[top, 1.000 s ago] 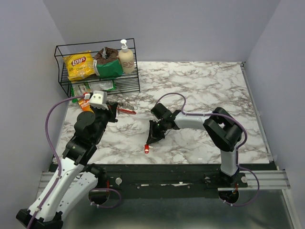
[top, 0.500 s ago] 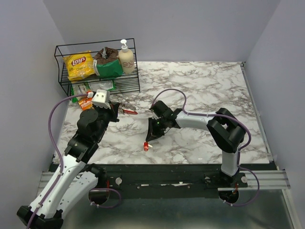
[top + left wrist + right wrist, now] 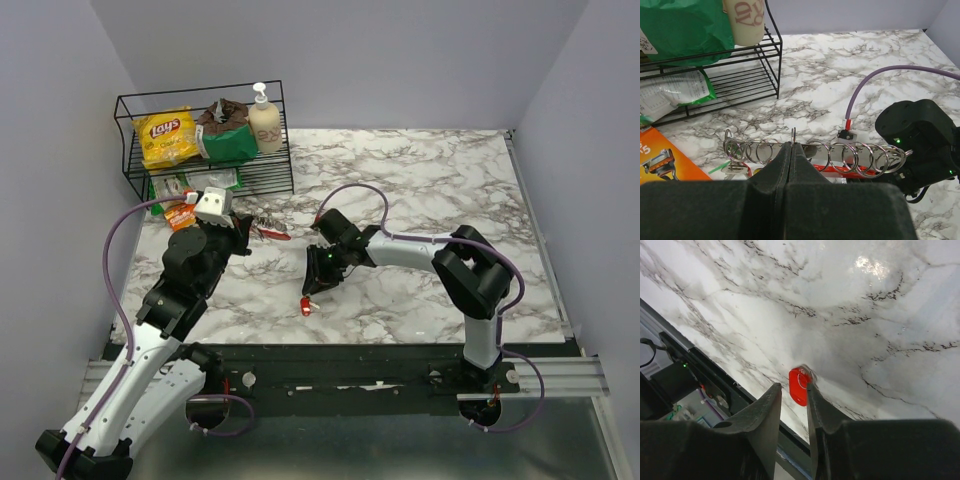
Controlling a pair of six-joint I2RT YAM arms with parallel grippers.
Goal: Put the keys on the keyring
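Observation:
The keyring (image 3: 840, 159), a row of silvery rings on a metal bar with a thin red loop behind, hangs in front of my left gripper (image 3: 792, 146). That gripper is shut on one ring of it, above the table. A small silvery key (image 3: 734, 170) hangs at the keyring's left end. In the top view the keyring (image 3: 266, 232) shows just right of the left gripper (image 3: 245, 230). A red-headed key (image 3: 798, 386) lies on the marble near the front edge. My right gripper (image 3: 792, 386) is open with its fingers either side of the key's head, the right finger against it. From above, the key (image 3: 306, 305) lies just below the right gripper (image 3: 314, 290).
A black wire rack (image 3: 280, 150) at the back left holds a Lays bag (image 3: 166, 136), a green bag (image 3: 228, 142) and a soap bottle (image 3: 264, 122). An orange packet (image 3: 181, 214) lies in front of it. The black front rail (image 3: 715, 390) runs close in front of the red key.
The right gripper has risen slightly and opened round the red key, which shifted slightly away from the front edge. The left arm barely moved, still holding the keyring.

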